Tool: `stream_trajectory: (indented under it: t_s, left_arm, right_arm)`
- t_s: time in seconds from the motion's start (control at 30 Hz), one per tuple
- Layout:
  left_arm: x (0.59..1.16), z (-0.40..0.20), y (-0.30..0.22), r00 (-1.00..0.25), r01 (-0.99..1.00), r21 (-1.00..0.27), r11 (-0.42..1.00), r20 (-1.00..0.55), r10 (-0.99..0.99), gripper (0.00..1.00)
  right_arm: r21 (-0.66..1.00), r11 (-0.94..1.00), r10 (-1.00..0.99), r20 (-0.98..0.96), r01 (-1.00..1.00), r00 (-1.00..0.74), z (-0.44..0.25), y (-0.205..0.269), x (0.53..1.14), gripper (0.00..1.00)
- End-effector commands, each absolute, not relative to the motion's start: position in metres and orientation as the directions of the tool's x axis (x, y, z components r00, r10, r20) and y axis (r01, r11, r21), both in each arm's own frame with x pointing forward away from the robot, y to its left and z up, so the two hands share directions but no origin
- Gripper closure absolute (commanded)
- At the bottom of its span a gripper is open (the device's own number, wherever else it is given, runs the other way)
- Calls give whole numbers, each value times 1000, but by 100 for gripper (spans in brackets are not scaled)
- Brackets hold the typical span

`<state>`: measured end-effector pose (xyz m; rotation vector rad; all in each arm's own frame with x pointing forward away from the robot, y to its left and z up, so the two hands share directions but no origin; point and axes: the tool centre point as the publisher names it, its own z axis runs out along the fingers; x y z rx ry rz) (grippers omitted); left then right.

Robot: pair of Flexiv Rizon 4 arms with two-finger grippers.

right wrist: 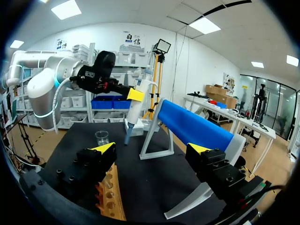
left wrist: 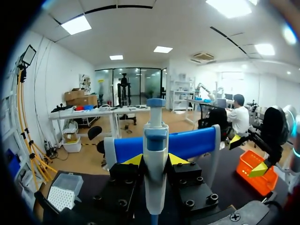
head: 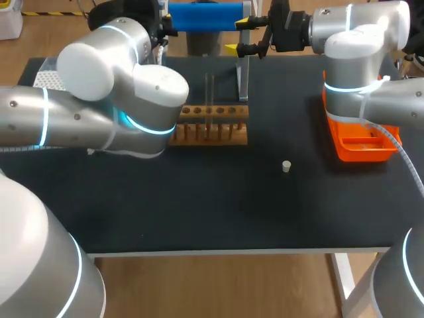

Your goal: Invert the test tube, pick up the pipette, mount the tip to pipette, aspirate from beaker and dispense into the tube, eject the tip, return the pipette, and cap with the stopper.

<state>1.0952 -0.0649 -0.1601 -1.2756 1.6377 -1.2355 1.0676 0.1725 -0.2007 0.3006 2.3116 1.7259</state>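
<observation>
Task progress, left to right. The tip box (left wrist: 61,192) stood at the table's far left corner. The pipette (left wrist: 154,140) was off the blue stand (head: 205,16) and clamped between the yellow-tipped fingers of the left gripper (left wrist: 155,159), so pick-up is judged complete. Whether a tip was mounted on its lower end cannot be told. In the right wrist view that end hung by the blue stand, well away from the beaker (right wrist: 101,137). This suggests the pipette's return to the stand was just ahead. The test tube (head: 209,99) stood upright in the wooden rack (head: 209,126) at mid-table; which end faced up could not be made out. The stopper (head: 286,166) lay alone on the mat, well apart from the rack, so capping was not yet done. Pipette return is likewise judged outstanding.

Arm pose. The left arm (head: 99,106) came in from the left with its elbow raised over the rack's left end. Its wrist was folded back toward the far edge and carried the pipette upright. The right arm (head: 351,59) reached across the far edge. Its right gripper (right wrist: 152,149) was level and empty, with fingers spread, just beside the blue stand. The orange tray (head: 361,149) lay beneath that arm.
</observation>
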Motion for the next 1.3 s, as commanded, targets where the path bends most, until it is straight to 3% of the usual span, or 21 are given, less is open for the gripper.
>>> stream_trajectory:
  t_s: [0.03, 1.3]
  left_arm:
    - [1105, -160, -66, -250, -301, -952, 55, 23, -968, 100]
    - [1143, -174, -59, -140, -386, -922, 38, 18, -990, 100]
  right_arm:
    - [959, 283, 308, -69, 21, -949, -200, 172, 1066, 0]
    - [959, 283, 308, -69, 21, -949, -200, 172, 1066, 0]
